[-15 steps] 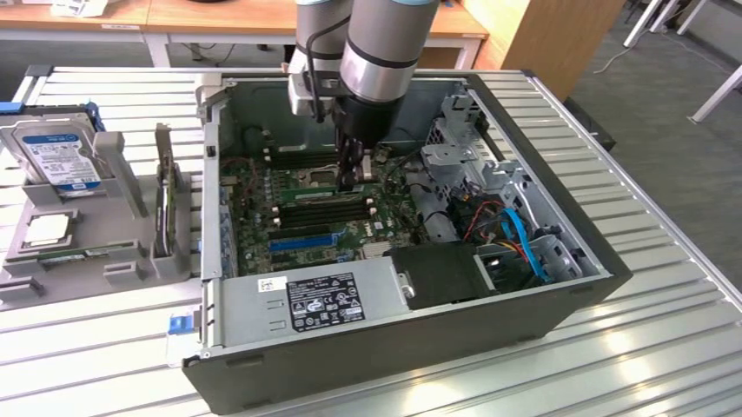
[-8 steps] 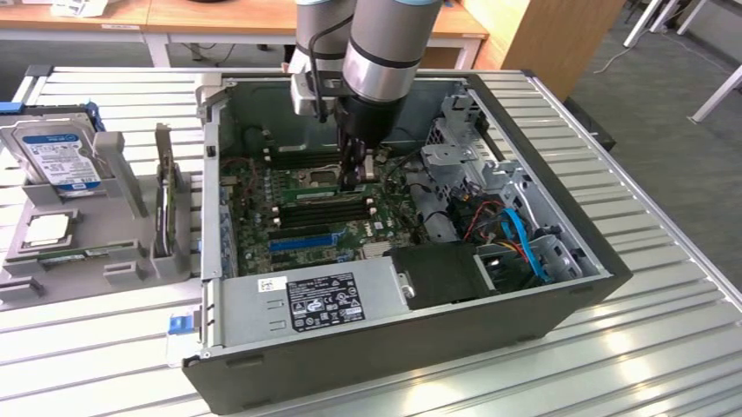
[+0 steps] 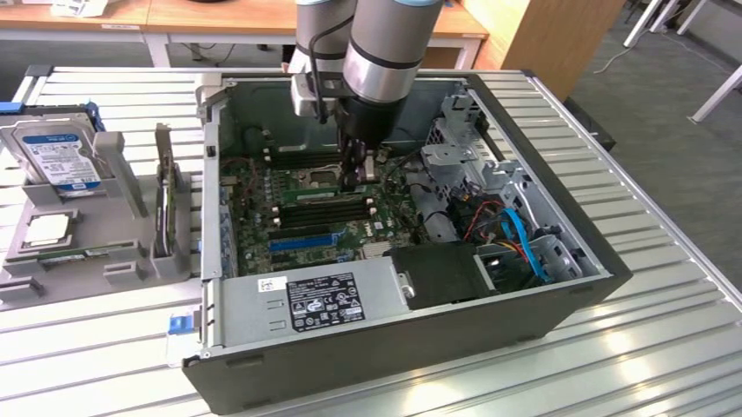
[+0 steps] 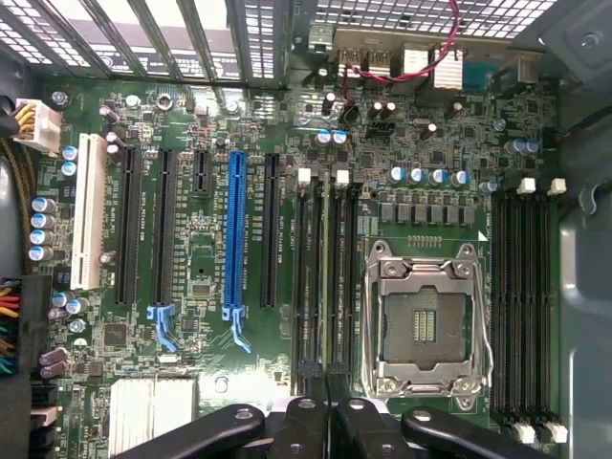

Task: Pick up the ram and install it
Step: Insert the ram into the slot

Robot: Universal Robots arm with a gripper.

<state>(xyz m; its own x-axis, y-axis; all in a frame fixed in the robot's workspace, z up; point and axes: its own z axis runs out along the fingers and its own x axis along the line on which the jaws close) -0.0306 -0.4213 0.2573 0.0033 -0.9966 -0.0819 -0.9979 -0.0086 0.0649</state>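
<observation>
Holding the ram (image 4: 325,287) above the memory slots (image 4: 349,287) beside the CPU socket (image 4: 426,320), gripper (image 4: 328,418) fingers nearly shut, apparently pinching it. Insertion stage, probably; calls for squaring it to one slot.

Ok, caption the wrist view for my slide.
Shut tool over the memory slots on the motherboard, beside the empty CPU socket.

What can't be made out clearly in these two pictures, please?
Exterior view: whether the gripper holds anything; its tips blend into the motherboard.
Wrist view: most of the gripper, cut off by the picture's edge.
Exterior view: print on the power supply label, too small.
</observation>
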